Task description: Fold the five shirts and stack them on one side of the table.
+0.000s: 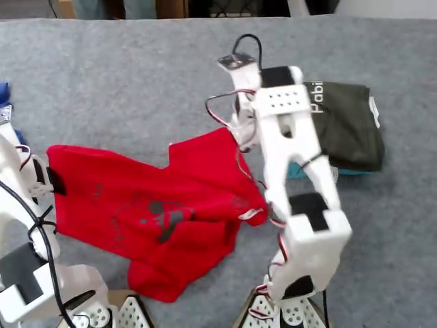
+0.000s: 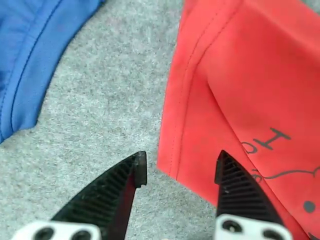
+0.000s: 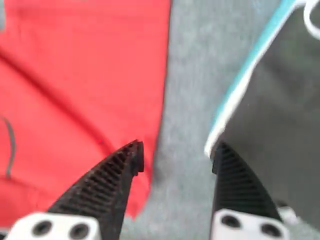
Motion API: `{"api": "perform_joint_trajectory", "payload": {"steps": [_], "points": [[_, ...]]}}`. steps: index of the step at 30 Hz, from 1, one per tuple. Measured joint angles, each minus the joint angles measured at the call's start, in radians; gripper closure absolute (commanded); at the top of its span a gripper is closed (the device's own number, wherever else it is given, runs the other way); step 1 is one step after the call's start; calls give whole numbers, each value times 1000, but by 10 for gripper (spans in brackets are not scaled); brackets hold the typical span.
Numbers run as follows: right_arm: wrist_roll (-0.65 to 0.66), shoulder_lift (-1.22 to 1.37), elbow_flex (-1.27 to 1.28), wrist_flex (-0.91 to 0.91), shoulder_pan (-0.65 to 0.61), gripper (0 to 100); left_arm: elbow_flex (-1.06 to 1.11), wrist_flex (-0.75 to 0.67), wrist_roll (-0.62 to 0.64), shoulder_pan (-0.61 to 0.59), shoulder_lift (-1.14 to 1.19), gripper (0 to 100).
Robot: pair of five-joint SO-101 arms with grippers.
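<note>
Left tool (image 2: 182, 167): black ridged fingers standing apart, gripping nothing, hovering over hem edge of crumpled red fabric shirt with dark print (image 2: 250, 75). Blue fabric shirt (image 2: 30, 50) lying just beyond, apart from red one.

Right tool (image 3: 177, 155): fingers likewise spread, holding nothing, hanging over bare strip of grey felt-like surface (image 3: 190, 75) between red shirt and folded dark olive shirt (image 1: 348, 123). Olive shirt resting on folded teal shirt (image 3: 261, 52) toward right side of surface. Red shirt lying unfolded mid-surface.
</note>
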Motion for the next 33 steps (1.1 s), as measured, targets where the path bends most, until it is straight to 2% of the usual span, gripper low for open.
{"api": "perform_joint_trajectory", "payload": {"steps": [9,17,24,33], "points": [[-121,468,-480,34,-72,765,0,2,2,0,0,766],[-127,783,-908,91,-72,766,0,2,3,0,0,766],[-127,812,-976,94,-72,767,0,-8,3,0,0,766],[-133,815,-945,94,-72,768,0,-43,0,0,0,766]]}}
